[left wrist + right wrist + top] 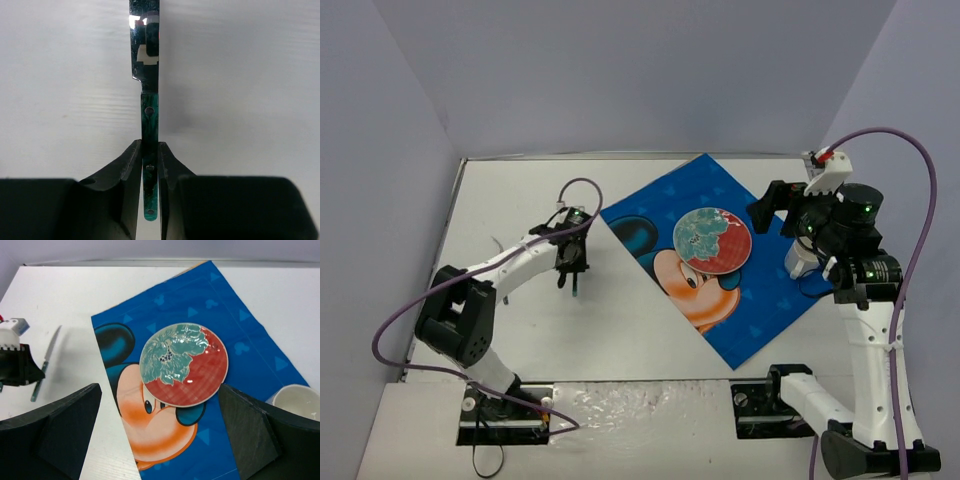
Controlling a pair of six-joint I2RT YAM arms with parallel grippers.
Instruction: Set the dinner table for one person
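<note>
pale lavender walls box in a big flat white bench, rectangular, matte, with a thin metal rim along its edges, and that bench fills the whole floor of the scene under both arms. on its right half sits a glossy blue placemat, turned like a diamond and printed with a large cartoon mouse face in orange, black and white, plus small pale blue triangles and mouse-head shapes. dead centre on the placemat is a round plate, shiny, half ribbed red and half teal with a leafy relief. a plain white cup stands at the placemat's right corner.

over on the left, the knife has a mirror-bright steel blade and a slim marbled green handle with small metal rivets. the left pincer is clenched on that handle, its black fingers pressing both sides, the blade pointing away from the wrist. whether the knife rests on the bench or is raised off it cannot be told. that arm folds at the elbow near the left edge, forearm reaching inward, wrist aimed down.

the right arm rises tall from its base, wrist bent over the placemat, a purple cable looping above. the right pincer hangs released, fingers spread wide, grasping nothing.
</note>
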